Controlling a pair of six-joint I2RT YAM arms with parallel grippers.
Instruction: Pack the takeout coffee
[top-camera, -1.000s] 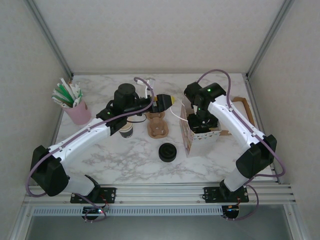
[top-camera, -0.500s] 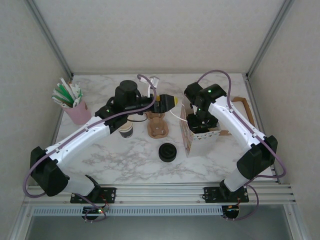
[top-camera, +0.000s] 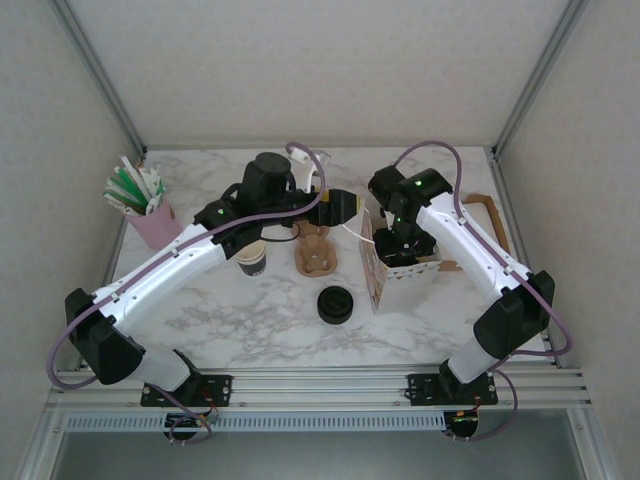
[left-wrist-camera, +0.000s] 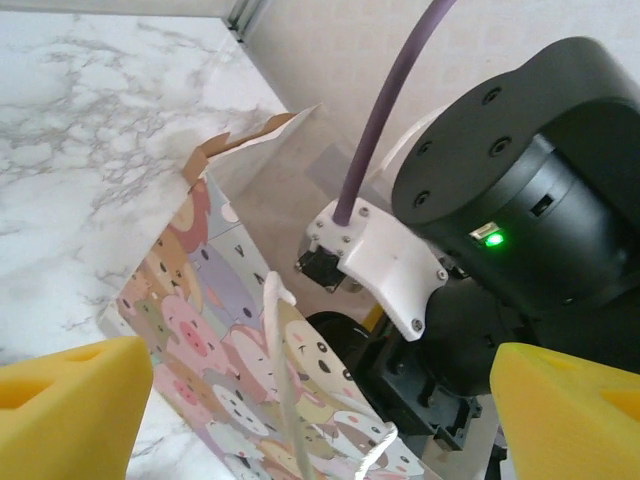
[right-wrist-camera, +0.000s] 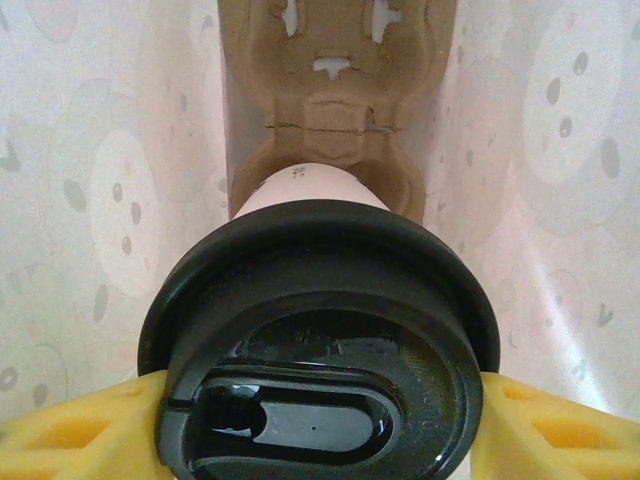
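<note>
The takeout coffee, a cream cup with a round black lid, stands in a brown cardboard carrier inside the cartoon-printed paper bag. My right gripper reaches down into the bag, its yellow pads against both sides of the lid. My left gripper hovers open at the bag's left rim. The white string handle hangs between its spread yellow fingers. In the top view the left gripper is just left of the bag and the right wrist is above the bag's mouth.
A loose black lid lies to the left of the bag. A lidless cup and a second cardboard carrier sit under the left arm. A pink cup of sticks stands far left. A cardboard tray lies behind the right arm.
My left gripper has moved right, closer to the bag's rim, with the arm stretching further. The right arm has stayed in the bag.
</note>
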